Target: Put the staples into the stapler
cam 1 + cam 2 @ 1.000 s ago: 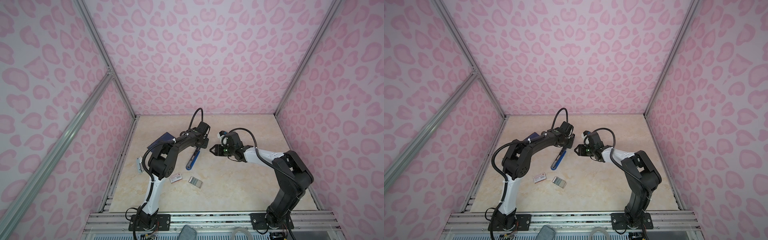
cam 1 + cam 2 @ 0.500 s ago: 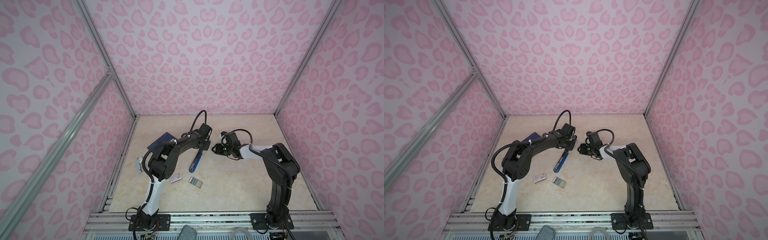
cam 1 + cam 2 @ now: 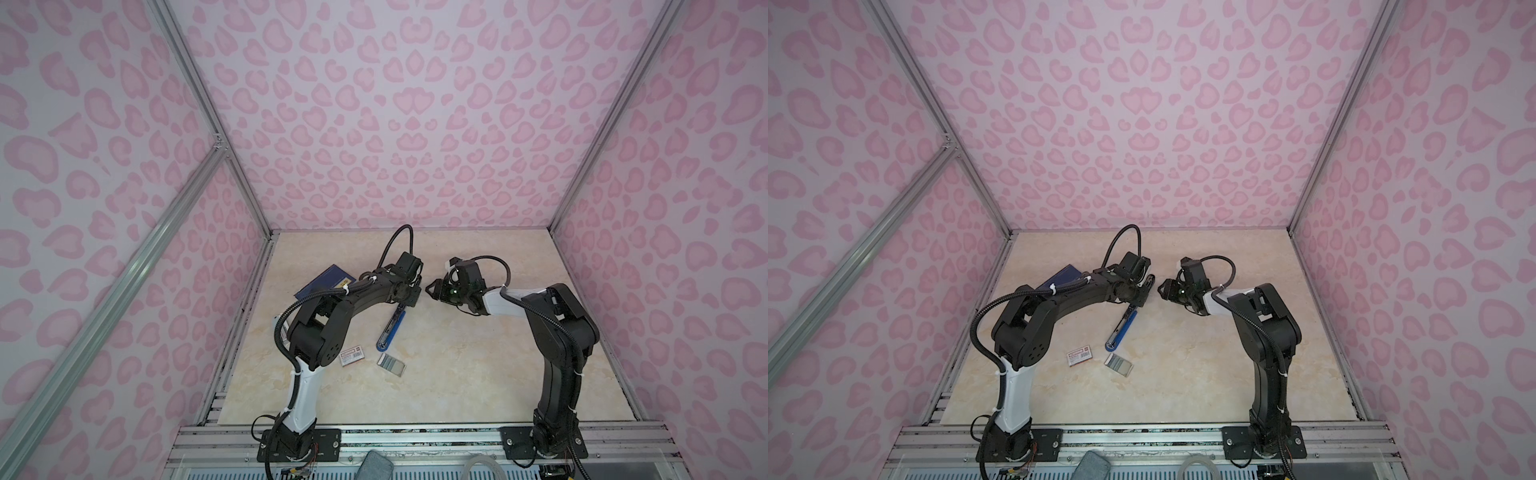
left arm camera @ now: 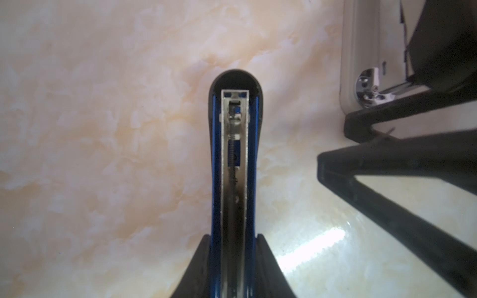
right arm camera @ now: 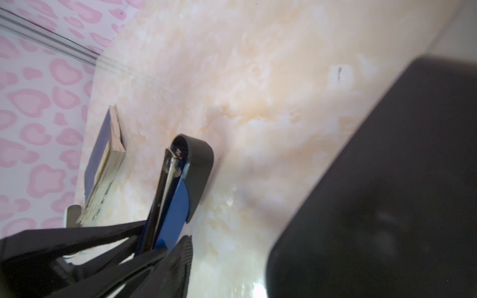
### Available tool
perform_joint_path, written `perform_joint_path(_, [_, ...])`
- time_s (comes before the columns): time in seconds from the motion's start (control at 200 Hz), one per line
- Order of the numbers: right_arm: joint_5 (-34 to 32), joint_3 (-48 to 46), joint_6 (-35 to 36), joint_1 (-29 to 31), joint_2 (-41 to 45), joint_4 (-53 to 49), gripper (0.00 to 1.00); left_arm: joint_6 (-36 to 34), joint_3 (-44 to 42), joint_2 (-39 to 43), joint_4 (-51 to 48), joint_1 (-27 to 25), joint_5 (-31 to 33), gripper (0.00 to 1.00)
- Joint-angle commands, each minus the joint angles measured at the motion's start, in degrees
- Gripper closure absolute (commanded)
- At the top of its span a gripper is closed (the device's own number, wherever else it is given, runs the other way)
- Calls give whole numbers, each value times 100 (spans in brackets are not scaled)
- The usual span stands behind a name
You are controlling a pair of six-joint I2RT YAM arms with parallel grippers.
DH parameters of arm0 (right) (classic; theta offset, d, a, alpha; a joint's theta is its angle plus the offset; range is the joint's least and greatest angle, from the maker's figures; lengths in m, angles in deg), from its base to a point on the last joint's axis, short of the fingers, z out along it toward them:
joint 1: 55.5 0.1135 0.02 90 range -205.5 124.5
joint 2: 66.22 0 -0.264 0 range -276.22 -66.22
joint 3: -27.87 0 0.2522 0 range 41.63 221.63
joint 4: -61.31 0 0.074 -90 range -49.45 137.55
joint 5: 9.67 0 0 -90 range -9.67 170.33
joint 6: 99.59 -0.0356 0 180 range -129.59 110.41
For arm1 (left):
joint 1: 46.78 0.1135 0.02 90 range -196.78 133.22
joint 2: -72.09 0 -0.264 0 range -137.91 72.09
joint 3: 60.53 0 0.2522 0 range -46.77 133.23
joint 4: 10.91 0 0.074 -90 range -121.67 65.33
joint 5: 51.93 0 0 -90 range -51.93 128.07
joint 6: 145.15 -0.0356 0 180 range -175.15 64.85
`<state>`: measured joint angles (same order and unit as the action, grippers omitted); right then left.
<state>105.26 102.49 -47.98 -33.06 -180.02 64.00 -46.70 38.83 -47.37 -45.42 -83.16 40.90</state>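
The blue stapler (image 3: pixel 390 328) (image 3: pixel 1121 328) lies aslant mid-table. My left gripper (image 3: pixel 407 301) (image 4: pixel 233 237) is shut on its middle. In the left wrist view the stapler (image 4: pixel 234 160) shows an open metal channel with a spring inside. In the right wrist view the stapler (image 5: pixel 178 191) is seen from the side. My right gripper (image 3: pixel 431 289) (image 5: pixel 232 258) hangs just right of the left one, open and empty. The staples sit in a small clear pack (image 3: pixel 391 365) (image 3: pixel 1118 365) near the stapler's front tip. Their white sleeve (image 3: pixel 352 356) (image 3: pixel 1079 355) with a red label lies beside it.
A dark blue booklet (image 3: pixel 322 282) (image 5: pixel 103 165) lies behind the left arm near the left wall. Pink patterned walls close the table on three sides. Bare tabletop (image 3: pixel 478 365) spreads across the front right.
My left gripper closed on the stapler's middle. My right gripper's jaws opened wider, and the right arm's elbow swung up and in while the gripper stayed near the left one.
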Motion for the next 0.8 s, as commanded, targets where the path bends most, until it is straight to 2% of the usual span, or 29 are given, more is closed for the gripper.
perform_joint_path(0.0, [262, -63, -546, 15, -88, 883, 39, 46, -158, 150, 507, 8, -101, 83])
perform_joint_path(0.37, [240, 243, -1354, 88, -570, 1697, 38, 40, -418, 287, 800, 8, -189, 83])
perform_joint_path(0.555, [236, 428, -1439, 138, -754, 1797, 39, 43, -531, 365, 901, 8, -251, 83])
perform_joint_path(0.795, [465, 469, -1711, 116, -975, 2313, 47, 34, -623, 411, 1011, 8, -406, 83])
